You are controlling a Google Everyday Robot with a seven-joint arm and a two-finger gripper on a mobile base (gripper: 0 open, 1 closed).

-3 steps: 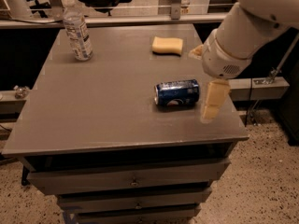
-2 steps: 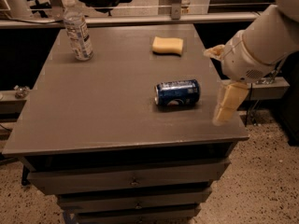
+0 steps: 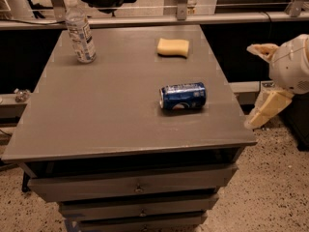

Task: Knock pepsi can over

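One thing has moved in the last second: our gripper [image 3: 252,86] has drawn back past the table [image 3: 120,115] edge, fingers [image 3: 268,109] spread apart, holding nothing; the pepsi can [image 3: 182,96] lies unmoved on its side, well apart from the fingers, across that edge. We judge the knock done.

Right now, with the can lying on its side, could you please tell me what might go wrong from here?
1. The pepsi can lies on its side on the table with nothing beside it to stop it; a bump could probably roll it toward the front edge.
2. The gripper, open, hangs just off the table's right edge near the front corner; a careless swing could clip that corner.
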